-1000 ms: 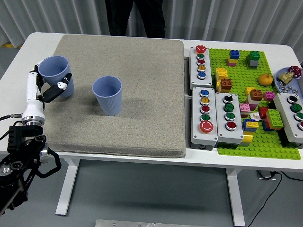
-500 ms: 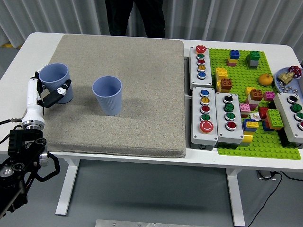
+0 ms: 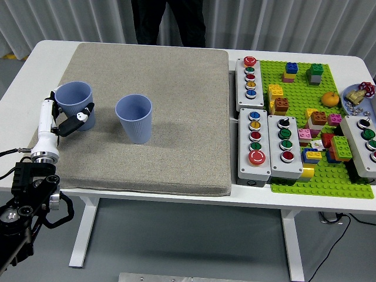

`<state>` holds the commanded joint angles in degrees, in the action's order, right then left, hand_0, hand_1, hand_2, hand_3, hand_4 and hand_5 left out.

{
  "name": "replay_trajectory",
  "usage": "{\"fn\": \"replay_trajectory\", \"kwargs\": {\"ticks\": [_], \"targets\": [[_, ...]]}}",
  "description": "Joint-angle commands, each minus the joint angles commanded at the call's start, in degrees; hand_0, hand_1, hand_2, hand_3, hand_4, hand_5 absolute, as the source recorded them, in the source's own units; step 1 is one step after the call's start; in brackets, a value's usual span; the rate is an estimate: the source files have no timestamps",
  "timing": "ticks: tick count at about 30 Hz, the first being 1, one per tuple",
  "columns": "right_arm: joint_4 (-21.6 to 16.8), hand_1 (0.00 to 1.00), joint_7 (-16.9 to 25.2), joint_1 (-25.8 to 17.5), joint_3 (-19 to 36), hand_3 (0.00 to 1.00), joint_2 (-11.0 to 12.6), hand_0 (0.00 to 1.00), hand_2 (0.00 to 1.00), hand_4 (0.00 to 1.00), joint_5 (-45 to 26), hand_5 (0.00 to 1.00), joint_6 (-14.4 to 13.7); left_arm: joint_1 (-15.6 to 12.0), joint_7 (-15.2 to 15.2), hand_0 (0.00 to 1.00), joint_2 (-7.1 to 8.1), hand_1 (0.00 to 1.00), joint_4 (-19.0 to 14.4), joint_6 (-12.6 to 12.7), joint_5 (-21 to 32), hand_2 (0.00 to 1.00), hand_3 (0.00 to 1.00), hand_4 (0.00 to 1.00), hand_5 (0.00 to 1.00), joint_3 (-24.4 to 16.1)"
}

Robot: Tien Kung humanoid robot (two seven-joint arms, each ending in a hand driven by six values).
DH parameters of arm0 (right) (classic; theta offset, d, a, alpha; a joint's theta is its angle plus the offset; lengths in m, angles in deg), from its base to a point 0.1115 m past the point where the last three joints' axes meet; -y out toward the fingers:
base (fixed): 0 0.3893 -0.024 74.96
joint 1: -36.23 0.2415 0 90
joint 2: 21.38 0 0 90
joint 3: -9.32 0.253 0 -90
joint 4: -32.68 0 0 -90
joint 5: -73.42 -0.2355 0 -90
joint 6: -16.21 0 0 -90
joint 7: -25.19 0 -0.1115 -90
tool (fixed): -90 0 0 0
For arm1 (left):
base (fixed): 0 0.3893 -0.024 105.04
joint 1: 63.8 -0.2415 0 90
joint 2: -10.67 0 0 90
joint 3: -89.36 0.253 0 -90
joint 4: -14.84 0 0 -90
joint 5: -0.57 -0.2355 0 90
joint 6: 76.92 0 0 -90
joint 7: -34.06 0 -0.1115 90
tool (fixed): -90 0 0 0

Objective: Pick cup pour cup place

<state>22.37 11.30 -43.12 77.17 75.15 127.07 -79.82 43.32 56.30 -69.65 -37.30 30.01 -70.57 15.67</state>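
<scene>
Since the frame a second earlier, the left hand had come down and slightly right with its blue ribbed plastic cup, which now stood upright on the grey fabric mat near the mat's left edge. The white-and-black fingers were wrapped around the cup's lower side, clamped on it. The black left arm came in from the lower left corner, off the table's near edge.

Just right of the held cup, and apart from it, a second blue ribbed cup stood upright on the mat with its mouth open upward.

To the right of the mat, on the white table, grey button boxes with coloured push buttons lay beside a green studded baseplate carrying coloured building bricks and a small orange fruit.

At the far side a person in dark clothing stood behind the table, hands not visible.
</scene>
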Motion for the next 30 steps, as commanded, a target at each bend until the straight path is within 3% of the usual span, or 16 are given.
{"fn": "replay_trajectory", "kwargs": {"ticks": [2,3,30], "targets": [[0.00,0.716,0.00,-0.05,-0.01,0.636,-0.01,0.746,0.735,0.189,0.00,0.418,0.01,-0.04,-0.52,0.596,-0.01,0.667,-0.22,-0.59,-1.04,0.770,0.830,0.875,0.306,-0.24],[0.00,0.717,0.01,-0.02,0.01,0.637,0.00,0.747,0.736,0.189,0.00,0.419,0.01,-0.02,-0.68,0.752,-0.02,0.794,-0.36,-0.73,-1.58,0.971,0.998,0.928,0.381,-0.44],[0.00,0.717,0.10,0.37,0.01,0.636,0.13,0.748,0.737,0.189,-0.30,0.418,0.00,-0.04,-1.17,0.777,0.35,0.815,-1.89,-1.62,-3.33,0.989,0.998,0.955,0.424,-1.98]]}}
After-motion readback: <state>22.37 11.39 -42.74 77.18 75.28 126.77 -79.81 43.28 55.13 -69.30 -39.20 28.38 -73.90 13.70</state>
